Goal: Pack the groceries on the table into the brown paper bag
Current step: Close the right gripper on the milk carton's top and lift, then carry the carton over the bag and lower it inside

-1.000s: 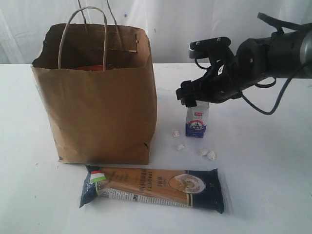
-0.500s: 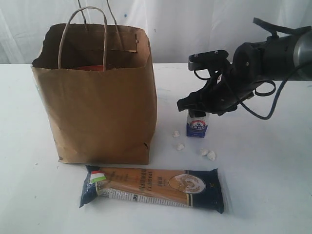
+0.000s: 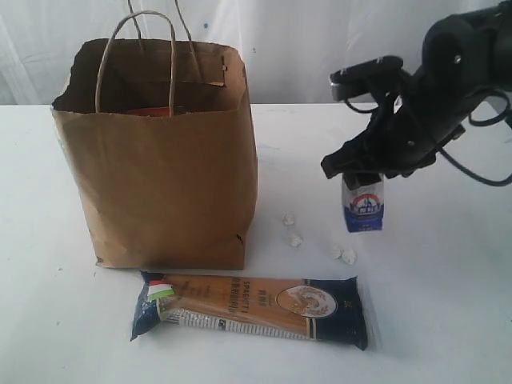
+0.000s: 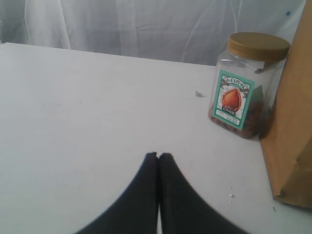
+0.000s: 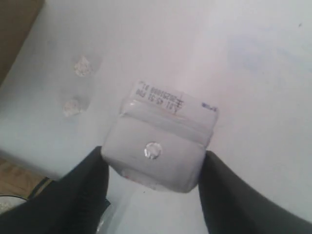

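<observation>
My right gripper (image 3: 362, 174) is shut on the small white-blue carton (image 3: 363, 205) and holds it off the table (image 3: 448, 280), to the right of the brown paper bag (image 3: 160, 160). From the right wrist the carton (image 5: 161, 146) shows its white top squeezed between both fingers. Small white lumps (image 3: 293, 230) lie on the table below, as do others (image 5: 78, 85) in the right wrist view. The long navy-orange spaghetti pack (image 3: 252, 308) lies in front of the bag. The gold-lidded nut jar (image 4: 246, 85) stands beside the bag's side. My left gripper (image 4: 159, 156) is shut and holds nothing. The tin can and yellow-powder jar are out of view.
White curtains hang behind the table. Something red shows inside the bag's open mouth (image 3: 152, 110). A small white crumb (image 4: 198, 93) lies near the nut jar. The bag's side (image 4: 292, 122) stands close to the left gripper.
The right gripper closed on the carton and lifted it, carrying it to the right and away from the bag. The left arm's movement cannot be judged.
</observation>
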Tool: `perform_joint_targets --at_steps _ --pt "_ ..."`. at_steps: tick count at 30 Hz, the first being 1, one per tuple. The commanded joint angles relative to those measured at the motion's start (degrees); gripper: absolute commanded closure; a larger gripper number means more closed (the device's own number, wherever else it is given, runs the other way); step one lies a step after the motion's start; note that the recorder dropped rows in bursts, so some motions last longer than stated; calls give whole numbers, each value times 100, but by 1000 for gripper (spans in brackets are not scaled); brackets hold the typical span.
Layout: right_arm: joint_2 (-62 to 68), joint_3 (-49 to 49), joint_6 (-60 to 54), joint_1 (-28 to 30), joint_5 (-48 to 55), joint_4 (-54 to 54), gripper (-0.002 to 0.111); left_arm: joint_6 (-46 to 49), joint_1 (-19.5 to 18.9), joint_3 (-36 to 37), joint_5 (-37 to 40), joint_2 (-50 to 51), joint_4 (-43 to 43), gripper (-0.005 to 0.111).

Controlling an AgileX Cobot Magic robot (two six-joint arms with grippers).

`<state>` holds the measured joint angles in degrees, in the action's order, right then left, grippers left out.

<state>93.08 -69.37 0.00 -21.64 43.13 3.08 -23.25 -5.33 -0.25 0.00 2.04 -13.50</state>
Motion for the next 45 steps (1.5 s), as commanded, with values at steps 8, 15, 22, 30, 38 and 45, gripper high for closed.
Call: perform_joint_targets --at_steps 8,15,22,30,38,45 --pt "-1929 -47 -40 -1 -1116 -958 82 11 -6 25 -39 -43 -48 107" --pt "-2134 -996 -2255 -663 -1342 -3672 82 11 -6 25 -39 -43 -48 107" --pt "-1084 -1549 -2705 -1213 -2338 -3877 82 11 -6 25 -39 -43 -48 107" --pt "-155 -1549 -2720 -1213 -3012 -3877 82 11 -6 25 -39 -43 -48 107" --pt "103 -1549 -2720 -1213 -2787 -3877 82 11 -6 25 -39 -43 -48 107" --pt "142 -1527 -2720 -1213 -2585 -3877 79 11 -6 25 -39 -43 -48 107"
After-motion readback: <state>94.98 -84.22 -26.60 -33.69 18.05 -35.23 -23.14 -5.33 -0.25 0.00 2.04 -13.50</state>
